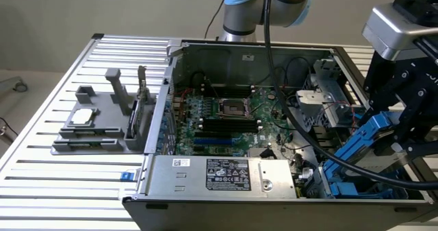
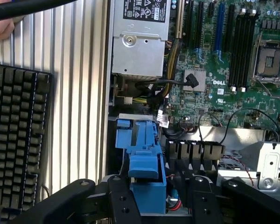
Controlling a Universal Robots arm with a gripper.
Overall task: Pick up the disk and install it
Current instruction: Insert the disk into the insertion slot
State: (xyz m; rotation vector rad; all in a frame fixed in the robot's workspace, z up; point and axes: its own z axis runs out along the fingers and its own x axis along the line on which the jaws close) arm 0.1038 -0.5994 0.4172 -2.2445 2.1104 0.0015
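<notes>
My gripper (image 1: 405,131) hangs over the exterior view's right end of the open computer case (image 1: 246,49), closing on the disk (image 1: 366,141). The disk is a silver-grey drive in a bright blue carrier, tilted, with its lower end down among the blue drive bay rails (image 1: 335,182) at the case's near right corner. In the wrist view the blue carrier (image 2: 147,170) sits between my black fingers (image 2: 123,203), just above the bay opening; the drive's label is hidden.
The motherboard (image 1: 233,118) and the power supply (image 1: 222,174) lie inside the case. A thick black cable (image 1: 308,131) trails across it. A grey fixture (image 1: 96,126) with a small silver chip stands at the exterior view's left. A keyboard (image 2: 16,140) and a hand (image 2: 0,29) lie beside the case.
</notes>
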